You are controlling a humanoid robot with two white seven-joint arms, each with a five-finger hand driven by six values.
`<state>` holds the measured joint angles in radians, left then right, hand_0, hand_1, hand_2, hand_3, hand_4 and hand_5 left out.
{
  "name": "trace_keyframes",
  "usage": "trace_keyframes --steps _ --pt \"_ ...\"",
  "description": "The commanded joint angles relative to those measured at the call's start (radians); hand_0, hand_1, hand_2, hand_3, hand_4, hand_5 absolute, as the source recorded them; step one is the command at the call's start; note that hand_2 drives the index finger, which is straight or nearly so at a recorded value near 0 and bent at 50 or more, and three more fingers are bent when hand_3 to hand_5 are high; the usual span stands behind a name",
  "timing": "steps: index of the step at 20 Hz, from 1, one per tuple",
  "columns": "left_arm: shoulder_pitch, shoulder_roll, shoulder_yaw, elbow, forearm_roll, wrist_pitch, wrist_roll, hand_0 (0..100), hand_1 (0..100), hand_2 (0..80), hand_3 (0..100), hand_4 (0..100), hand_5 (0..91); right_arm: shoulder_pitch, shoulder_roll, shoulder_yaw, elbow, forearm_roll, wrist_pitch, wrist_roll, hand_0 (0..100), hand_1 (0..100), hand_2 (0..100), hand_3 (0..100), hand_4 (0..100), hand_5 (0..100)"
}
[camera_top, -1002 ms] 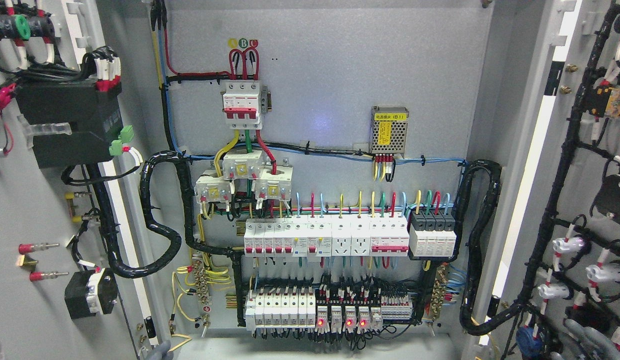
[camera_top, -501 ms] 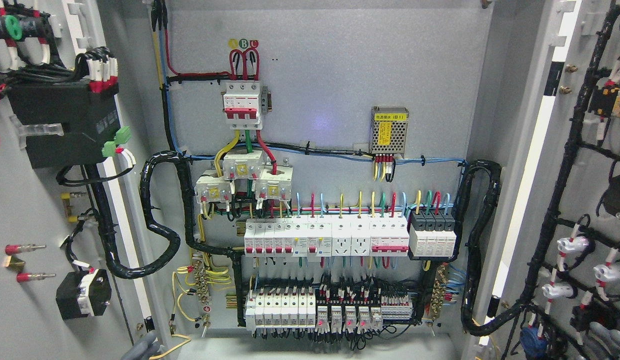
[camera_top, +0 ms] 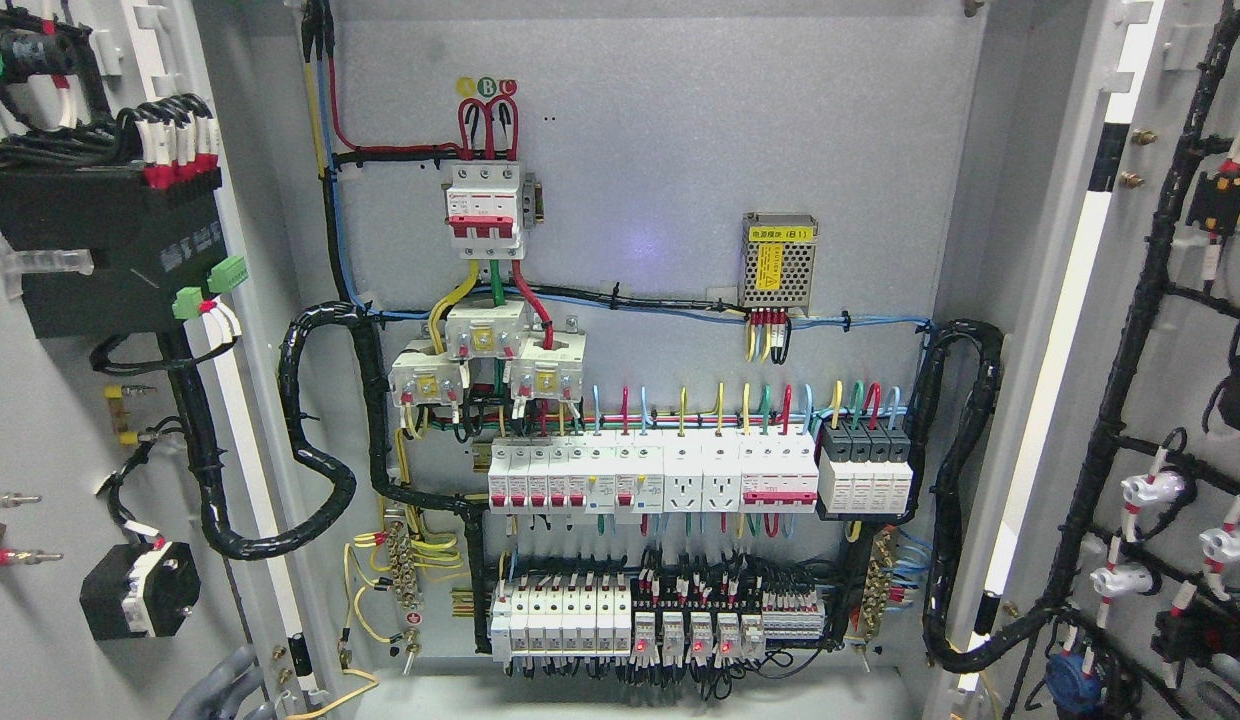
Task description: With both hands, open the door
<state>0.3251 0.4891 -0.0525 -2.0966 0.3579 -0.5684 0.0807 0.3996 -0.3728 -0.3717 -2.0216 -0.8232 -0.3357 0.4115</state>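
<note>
Starting down at the hands: our left hand (camera_top: 218, 686) only peeks in at the bottom left as a few grey digits bunched side by side, right by the inner edge of the left door (camera_top: 40, 420). Honestly we can't tell if those fingers are hooked around the edge, pushing flat on it, or just hanging near it, since the frame cuts them off. There's a grey bit in the bottom right corner that's probably our right hand (camera_top: 1238, 672), low against the right door (camera_top: 1190, 350), but it's too cropped to say what its fingers are doing either.

It makes sense for the hands to sit low and at the inner edges. That's close to the hinges, so there's less leverage, but it keeps them clear of the parts bolted to the door insides, like the black box (camera_top: 100, 250) on the left one.

Moving outward, both doors stand wide open, one at each side of the view, inner faces and wiring turned toward us. Between them the cabinet's back panel (camera_top: 780, 120) is in full view, with the white breaker row (camera_top: 650, 478) across the middle. The thick black cable loop (camera_top: 310, 470) runs from the left door into the cabinet with slack, presumably so the door can swing freely.

We'd call the job nearly or fully done.
</note>
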Motion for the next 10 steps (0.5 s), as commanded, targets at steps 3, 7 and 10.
trace_keyframes --steps 3,7,10 --pt "0.032 0.032 0.095 0.006 0.029 -0.011 -0.001 0 0 0.0 0 0 0.0 0.018 0.000 -0.030 0.014 -0.001 -0.019 0.000 0 0 0 0 0 0" --pt "0.048 0.051 0.138 0.010 0.084 -0.011 -0.001 0 0 0.0 0 0 0.0 0.036 0.006 -0.050 0.017 -0.001 -0.029 -0.002 0 0 0 0 0 0" --pt "0.058 0.065 0.172 0.018 0.121 -0.010 -0.001 0 0 0.0 0 0 0.0 0.039 0.008 -0.059 0.017 -0.002 -0.029 -0.002 0 0 0 0 0 0"
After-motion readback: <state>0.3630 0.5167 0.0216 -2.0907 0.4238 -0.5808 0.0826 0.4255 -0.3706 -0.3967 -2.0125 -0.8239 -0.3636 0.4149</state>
